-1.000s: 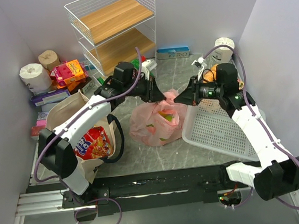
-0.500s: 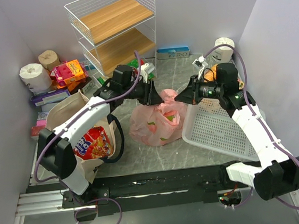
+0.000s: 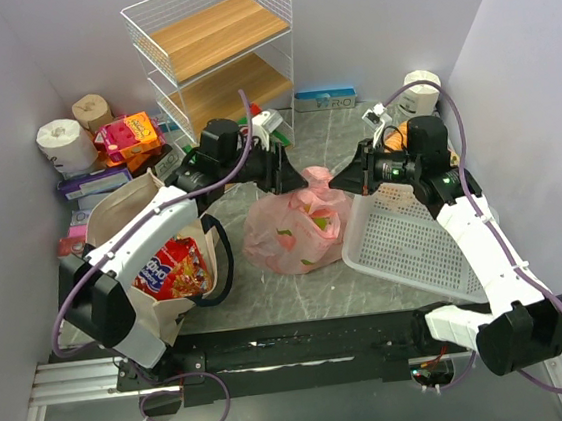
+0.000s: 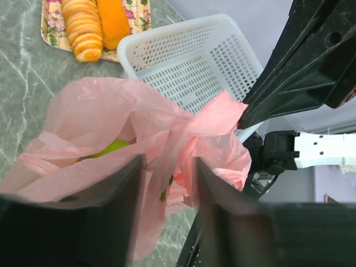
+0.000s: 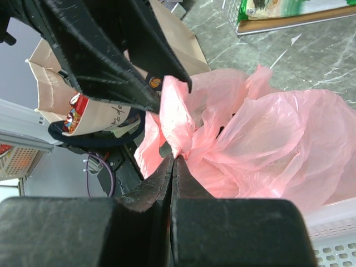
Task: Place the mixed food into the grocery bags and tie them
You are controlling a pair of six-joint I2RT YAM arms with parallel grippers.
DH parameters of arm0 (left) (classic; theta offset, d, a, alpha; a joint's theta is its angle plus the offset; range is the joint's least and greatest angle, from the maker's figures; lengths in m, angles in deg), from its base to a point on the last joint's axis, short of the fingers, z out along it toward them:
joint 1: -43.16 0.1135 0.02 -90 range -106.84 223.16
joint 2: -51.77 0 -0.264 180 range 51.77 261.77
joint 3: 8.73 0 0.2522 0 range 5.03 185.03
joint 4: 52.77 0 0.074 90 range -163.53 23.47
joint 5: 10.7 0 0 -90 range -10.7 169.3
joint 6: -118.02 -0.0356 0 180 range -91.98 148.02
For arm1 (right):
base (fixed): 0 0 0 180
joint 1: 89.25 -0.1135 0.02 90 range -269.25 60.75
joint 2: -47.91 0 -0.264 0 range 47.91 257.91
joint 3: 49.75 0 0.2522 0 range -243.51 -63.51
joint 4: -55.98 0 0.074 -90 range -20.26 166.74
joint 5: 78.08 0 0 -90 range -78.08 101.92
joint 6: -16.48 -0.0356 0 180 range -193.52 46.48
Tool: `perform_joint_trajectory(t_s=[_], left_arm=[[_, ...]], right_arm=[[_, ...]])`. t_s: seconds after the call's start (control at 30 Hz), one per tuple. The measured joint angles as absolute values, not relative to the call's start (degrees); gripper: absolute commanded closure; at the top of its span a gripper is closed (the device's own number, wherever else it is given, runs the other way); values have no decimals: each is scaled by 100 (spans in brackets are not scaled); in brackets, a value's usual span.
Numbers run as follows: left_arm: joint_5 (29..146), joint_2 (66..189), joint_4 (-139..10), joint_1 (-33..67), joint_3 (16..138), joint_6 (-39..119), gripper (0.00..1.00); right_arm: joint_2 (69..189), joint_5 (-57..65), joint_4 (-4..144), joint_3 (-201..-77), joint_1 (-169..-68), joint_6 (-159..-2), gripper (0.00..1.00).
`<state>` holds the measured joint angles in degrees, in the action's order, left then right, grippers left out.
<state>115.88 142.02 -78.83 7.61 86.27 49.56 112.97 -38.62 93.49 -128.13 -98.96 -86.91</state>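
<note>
Left pincer (image 4: 168, 161) at bag's top, opening; right pincer (image 5: 171, 158) pinches pink bag (image 3: 293, 231), contents mostly hidden.

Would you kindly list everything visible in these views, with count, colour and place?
pink bag: one, pink fruit-printed, table centre
canvas tote: one, beige, left of the bag
snack packet: one, red, inside the tote
basket: one, white perforated, right of the bag
wire rack: one, white with wooden shelves, back
toilet-paper rolls: three, white, two back left, one back right
carton: one, orange-pink, back left
left tool: one, black, at the bag's top
right tool: one, black, shut on the bag's top
</note>
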Motion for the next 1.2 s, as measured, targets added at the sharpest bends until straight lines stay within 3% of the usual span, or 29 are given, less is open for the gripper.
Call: perform_joint_trajectory(t_s=[0.07, 0.13, 0.23, 0.37, 0.5, 0.77, 0.97, 1.2], left_arm=[[11540, 14185, -7929, 761, 8627, 4919, 22], [11387, 14128, -7983, 755, 8605, 4897, 22], [10930, 13809, -8038, 715, 8454, 4869, 26], [10480, 13394, -8095, 540, 8439, 4945, 47], [10442, 13304, -8132, 326, 8478, 5170, 51], [10182, 13573, -8816, 108, 8592, 5494, 46], [9819, 13573, -9074, 112, 8710, 5568, 36], [9682, 13575, -9153, 112, 8732, 5586, 45]], right_arm=[[11299, -3862, 9349, -12813, -9896, -8689, 100], [11299, -3858, 9349, -12813, -9896, -8689, 100], [11301, -3853, 9347, -12813, -9896, -8689, 100], [11308, -3853, 9347, -12813, -9896, -8689, 100], [11323, -3851, 9349, -12820, -9896, -8689, 100], [11373, -3849, 9342, -12851, -9896, -8693, 100], [11391, -3851, 9338, -12912, -9896, -8693, 100], [11411, -3851, 9340, -12918, -9896, -8693, 100]])
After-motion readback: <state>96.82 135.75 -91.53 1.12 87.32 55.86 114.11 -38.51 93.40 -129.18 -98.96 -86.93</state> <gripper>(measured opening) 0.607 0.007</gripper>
